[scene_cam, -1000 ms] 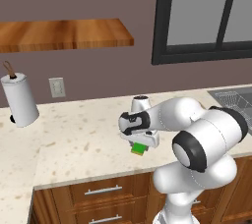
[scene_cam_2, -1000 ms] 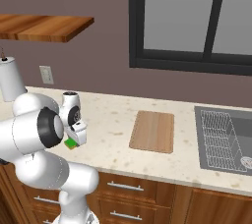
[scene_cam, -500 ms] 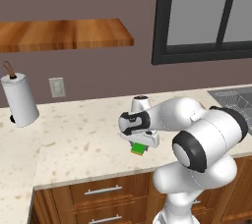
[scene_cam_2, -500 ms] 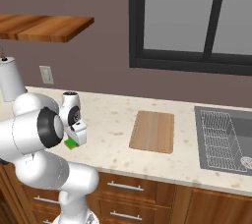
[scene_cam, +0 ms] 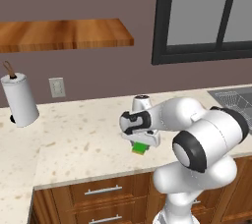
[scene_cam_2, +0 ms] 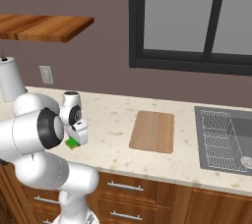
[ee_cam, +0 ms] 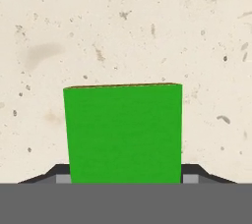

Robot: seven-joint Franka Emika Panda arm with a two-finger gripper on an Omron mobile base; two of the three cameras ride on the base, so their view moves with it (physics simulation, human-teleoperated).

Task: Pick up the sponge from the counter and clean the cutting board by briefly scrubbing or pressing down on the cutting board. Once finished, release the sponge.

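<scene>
A white paper-towel roll [scene_cam: 18, 99] on a dark stand sits at the far left of the beige speckled stone counter [scene_cam: 74, 139], under a dark wooden wall shelf [scene_cam: 64, 34]. Near the counter's front edge, the white arm's two-finger gripper [scene_cam: 140, 144] points straight down over the small bright green rectangular sponge [scene_cam: 140, 148], hiding most of it in both base views. In the hand view the sponge [ee_cam: 123, 132] lies between the finger tips [ee_cam: 192, 171], whose pads are barely visible; whether they clamp it cannot be told. At 3 o'clock from the gripper, well apart, the thin light-brown wooden cutting board [scene_cam_2: 153, 130] lies bare. Farther right, a grey sink [scene_cam_2: 225, 139] holds a wire rack [scene_cam_2: 224, 137] and is cut off by the frame.
</scene>
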